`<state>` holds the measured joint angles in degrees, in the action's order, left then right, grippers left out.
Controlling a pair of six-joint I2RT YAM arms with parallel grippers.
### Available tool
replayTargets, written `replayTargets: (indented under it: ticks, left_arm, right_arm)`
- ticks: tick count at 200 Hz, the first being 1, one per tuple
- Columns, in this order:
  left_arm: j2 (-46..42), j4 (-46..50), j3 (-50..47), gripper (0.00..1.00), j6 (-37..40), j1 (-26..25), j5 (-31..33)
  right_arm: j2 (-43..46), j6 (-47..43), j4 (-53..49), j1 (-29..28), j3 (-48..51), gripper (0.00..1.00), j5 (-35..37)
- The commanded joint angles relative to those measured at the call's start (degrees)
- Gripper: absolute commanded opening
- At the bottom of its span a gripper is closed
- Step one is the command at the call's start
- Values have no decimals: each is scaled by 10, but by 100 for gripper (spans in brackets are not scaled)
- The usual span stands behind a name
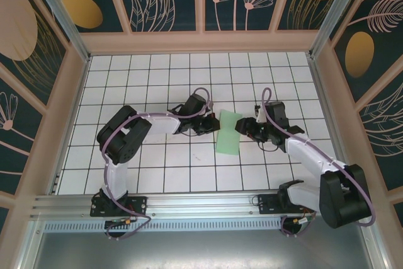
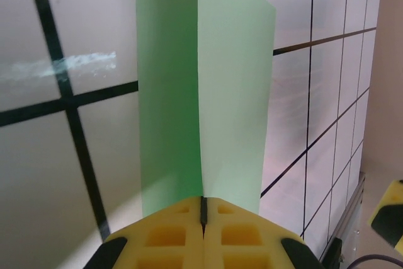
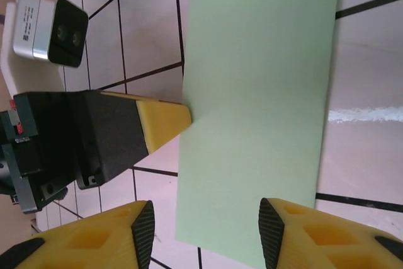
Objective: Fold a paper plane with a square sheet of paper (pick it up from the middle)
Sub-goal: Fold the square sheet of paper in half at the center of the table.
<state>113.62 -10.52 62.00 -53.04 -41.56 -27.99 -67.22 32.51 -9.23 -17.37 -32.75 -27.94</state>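
L gripper (image 2: 203, 209) jaws clenched on folded green sheet (image 2: 233, 92); R gripper (image 3: 206, 223) jaws apart. Single pinch: sheet may swing, misaligning crease.

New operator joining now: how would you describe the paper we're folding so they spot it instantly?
Look at the white gridded table, at its middle, where both arms meet. Between the left gripper and right gripper is a thin, pale mint-green folded sheet of paper, the only green, flat thing there.

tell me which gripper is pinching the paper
The left gripper: its yellow fingers are shut together on the edge of the folded paper. The right gripper stands open, jaws apart.
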Motion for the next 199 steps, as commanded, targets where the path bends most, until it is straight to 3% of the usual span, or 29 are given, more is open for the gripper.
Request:
replayTargets:
  ticks: [1, 50, 80, 154, 179, 199]
  left_arm:
    - [-21, -15, -21, 0, -12, 0, 14]
    - [-73, -19, -66, 0, -22, 15, 34]
    - [-87, -3, -82, 0, -16, 29, 31]
    - [-99, 40, -74, 0, -22, 38, 24]
    - [-100, 57, -66, 0, -21, 39, 23]
    - [-98, 60, -66, 0, -22, 39, 20]
  right_arm:
    - [-11, -37, 8, -6, -25, 52, 24]
    - [23, -101, 70, -37, -1, 53, 89]
    - [19, -162, 67, -85, 0, 53, 140]
    - [-1, -252, 159, -333, 51, 60, 310]
    - [-43, -265, 187, -406, 57, 70, 406]
    - [-86, -273, 177, -430, 39, 80, 439]
